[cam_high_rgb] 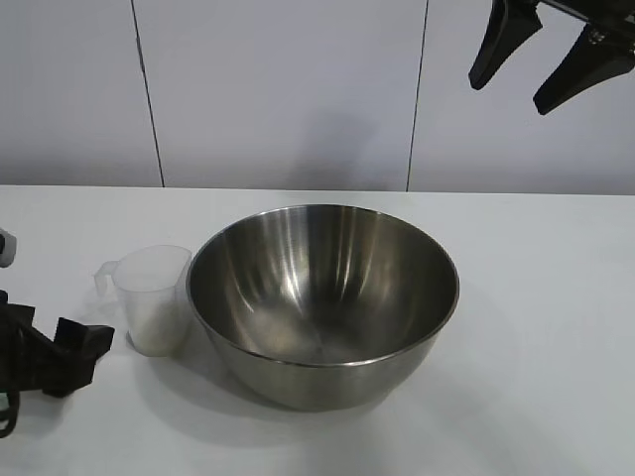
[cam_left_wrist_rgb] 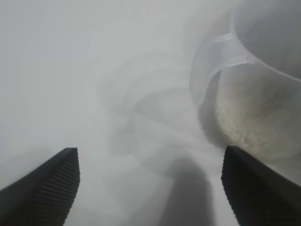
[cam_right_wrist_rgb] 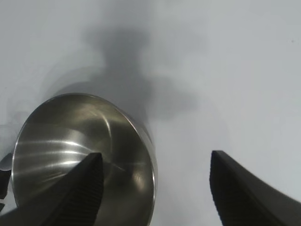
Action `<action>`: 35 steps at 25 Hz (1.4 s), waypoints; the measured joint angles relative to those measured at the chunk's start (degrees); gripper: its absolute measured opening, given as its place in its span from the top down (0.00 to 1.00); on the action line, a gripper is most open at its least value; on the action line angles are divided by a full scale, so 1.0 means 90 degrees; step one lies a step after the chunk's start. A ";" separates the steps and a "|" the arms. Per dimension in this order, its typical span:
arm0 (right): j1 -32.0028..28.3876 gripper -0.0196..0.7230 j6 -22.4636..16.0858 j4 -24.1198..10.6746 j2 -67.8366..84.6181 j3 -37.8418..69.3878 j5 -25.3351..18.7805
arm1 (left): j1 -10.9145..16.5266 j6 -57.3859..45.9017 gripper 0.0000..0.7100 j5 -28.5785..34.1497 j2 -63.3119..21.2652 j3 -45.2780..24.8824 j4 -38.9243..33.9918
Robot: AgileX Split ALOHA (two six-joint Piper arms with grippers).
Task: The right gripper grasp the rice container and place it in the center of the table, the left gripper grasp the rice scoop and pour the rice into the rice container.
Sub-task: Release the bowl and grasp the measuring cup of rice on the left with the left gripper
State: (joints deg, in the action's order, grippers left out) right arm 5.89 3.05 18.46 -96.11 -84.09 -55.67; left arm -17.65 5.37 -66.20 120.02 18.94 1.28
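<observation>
While the rice container (cam_high_rgb: 323, 302) sits mid-tabletop, both tools stand off it with fingers apart.

Resting upright on the white tabletop (cam_high_rgb: 536, 347), the steel bowl looks empty inside; the rice scoop (cam_high_rgb: 151, 297) stands at its nine o'clock, touching or just beside its wall, handle tab toward nine o'clock, with the rice (cam_left_wrist_rgb: 249, 122) heaped in its lower part; the left tool (cam_high_rgb: 62, 354) lies low near the scoop's eight o'clock, fingers spread, gripping nothing; the right tool (cam_high_rgb: 551, 55) hangs high at the bowl's one o'clock, fingers spread, holding nothing.
</observation>
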 joint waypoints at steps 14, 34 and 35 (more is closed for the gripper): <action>0.0000 0.37 0.0000 0.0000 0.0000 0.0000 0.0000 | 0.0000 0.0017 0.16 0.0006 0.0088 0.0594 0.0113; 0.0000 0.37 0.0000 0.0000 0.0000 0.0000 0.0041 | 0.0006 0.0013 0.24 0.0024 -0.0103 0.0691 0.0230; 0.0000 0.37 0.0000 0.0000 0.0000 0.0000 0.0042 | 0.0006 0.0013 0.24 0.0017 -0.0142 0.0704 0.0230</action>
State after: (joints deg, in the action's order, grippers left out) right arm 5.89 3.05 18.46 -96.11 -84.09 -55.29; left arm -17.60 5.49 -66.05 118.75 25.27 3.35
